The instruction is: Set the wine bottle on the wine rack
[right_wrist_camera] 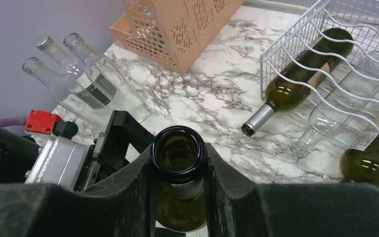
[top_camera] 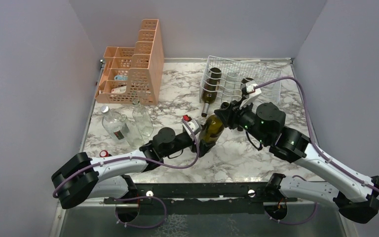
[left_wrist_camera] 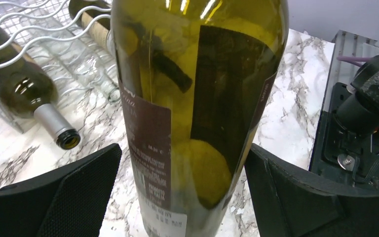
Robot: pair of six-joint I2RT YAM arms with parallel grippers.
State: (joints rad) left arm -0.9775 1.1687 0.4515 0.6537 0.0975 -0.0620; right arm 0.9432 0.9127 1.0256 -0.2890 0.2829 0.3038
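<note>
The wine bottle (top_camera: 212,127) is olive-green glass with a dark label and no cork. It stands nearly upright at mid-table, in front of the wine rack (top_camera: 256,74). My right gripper (top_camera: 225,111) is shut on its neck just under the open mouth (right_wrist_camera: 178,153). My left gripper (top_camera: 203,142) is open. Its black fingers (left_wrist_camera: 54,197) flank the bottle's lower body (left_wrist_camera: 192,98) with a gap on each side. The silvery wire rack (right_wrist_camera: 288,37) holds a green bottle (right_wrist_camera: 296,84), a clear one (right_wrist_camera: 335,108) and another green one (right_wrist_camera: 375,158), all lying down.
A peach perforated organizer (top_camera: 133,69) stands at the back left. Three clear glass bottles (top_camera: 128,123) stand in front of it, behind my left arm. A small red cap (top_camera: 103,153) lies near the table's left edge. Grey walls close three sides.
</note>
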